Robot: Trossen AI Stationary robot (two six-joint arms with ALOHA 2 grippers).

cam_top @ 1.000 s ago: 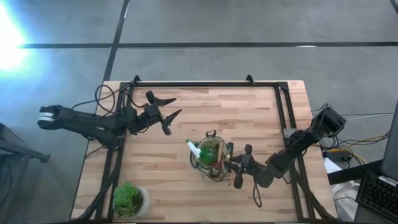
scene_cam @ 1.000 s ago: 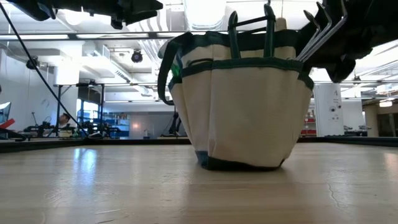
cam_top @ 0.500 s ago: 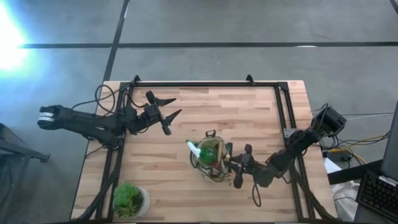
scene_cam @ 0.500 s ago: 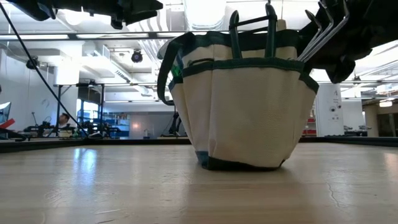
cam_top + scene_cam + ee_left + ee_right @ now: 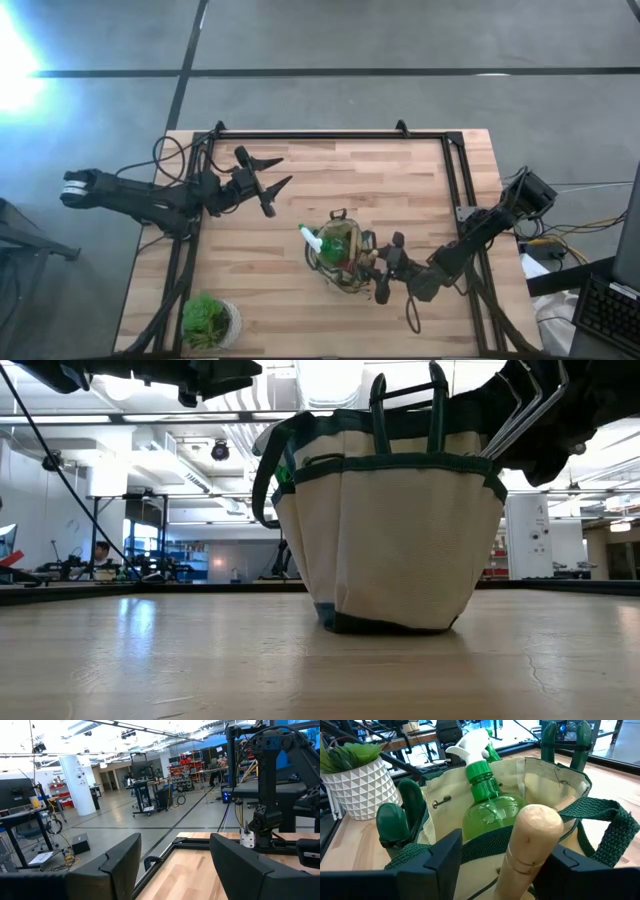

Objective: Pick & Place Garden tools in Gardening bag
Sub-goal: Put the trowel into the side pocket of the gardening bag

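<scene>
No readable writing. Right gripper (image 5: 495,870) now spread open around round wooden tool handle (image 5: 530,845), released since earlier; olive-tan fabric gardening bag (image 5: 341,258) with green spray bottle (image 5: 487,805) directly ahead. Left gripper (image 5: 272,186) open, well apart.

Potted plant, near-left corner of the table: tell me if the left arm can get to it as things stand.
Probably yes. The left gripper hovers open and empty over the table's far left, and the bare wood toward the potted plant holds nothing; the gardening bag sits off to the side.

The left pincer (image 5: 172,865) stands open above the wooden table (image 5: 195,875), facing a workshop.
</scene>
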